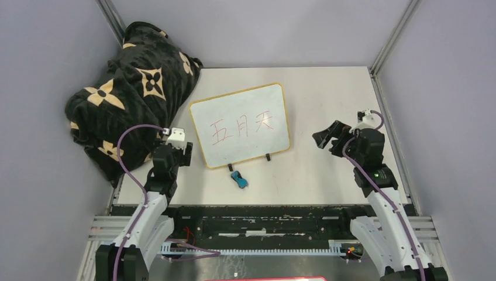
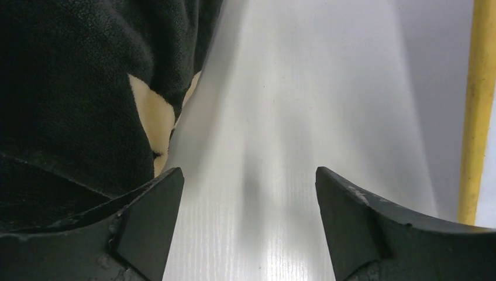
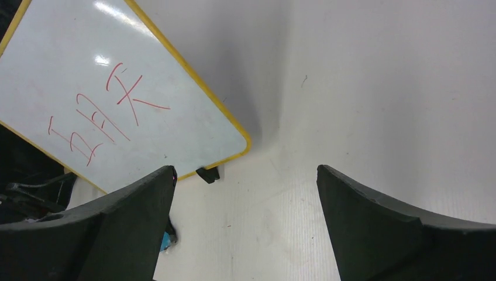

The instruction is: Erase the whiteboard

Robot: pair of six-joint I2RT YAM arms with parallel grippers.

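Okay, top view first: whiteboard (image 1: pixel 240 125) sits mid-surface on two small black feet (image 1: pixel 268 157), yellow frame, corners rounded, turned a bit so its right end is further from the arms. Three red handwritten characters are on its face, unerased. A black-and-tan flower-print blanket (image 1: pixel 126 88) is bunched at the far left, its edge just beside the board's left side. A small blue object (image 1: pixel 238 178) lies on the surface (image 1: pixel 327 88) just in front of the board's left foot; can't tell what it is. Left hand (image 1: pixel 180 151) is at the board's lower left corner, between blanket and frame; from up here I can't tell its finger gap. Right hand (image 1: pixel 326 136) is off the board's right edge, apart from it, fingers spread, pointing toward the board.

Left wrist: both fingers are spread wide with bare surface between them and nothing pinched. Blanket fills the left, with a strip of the yellow frame along the right edge.

Right wrist: fingers are spread, holding nothing. The board is at upper left with the red strokes readable and one black foot showing under its near corner. The blue object peeks out beside the left finger.
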